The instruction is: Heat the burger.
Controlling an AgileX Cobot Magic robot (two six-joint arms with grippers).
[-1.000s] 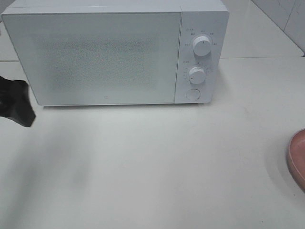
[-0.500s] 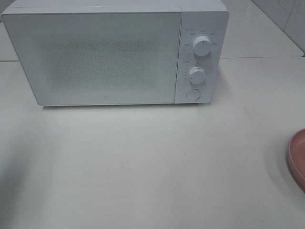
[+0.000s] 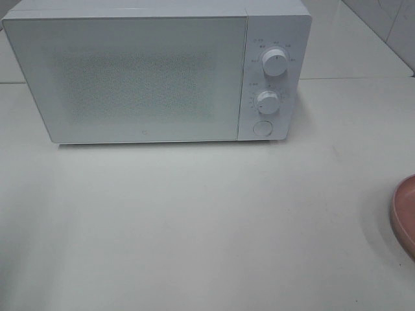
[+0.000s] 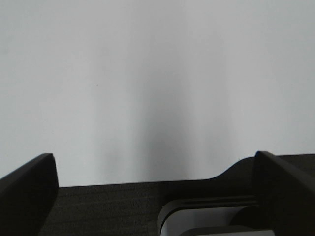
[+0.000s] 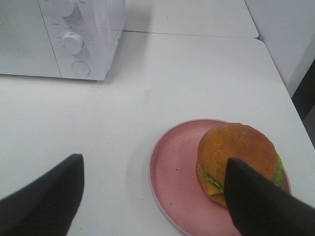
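White microwave (image 3: 155, 71) at far side of pale table (image 3: 207, 227), door shut. Two round knobs (image 3: 275, 63) stacked on its right panel, round button (image 3: 262, 127) below. Pink plate (image 3: 403, 214) cut off at right edge.

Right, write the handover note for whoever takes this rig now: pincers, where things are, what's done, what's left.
Left pincer: open, empty, over bare table, out of the high view.
Right pincer: open, empty, hovering by the burger.
Burger: on the pink plate at the table's right edge.
Microwave: at the back, door shut.
Done: burger out on the plate, door shut, left arm drawn back.
Left: nothing more.
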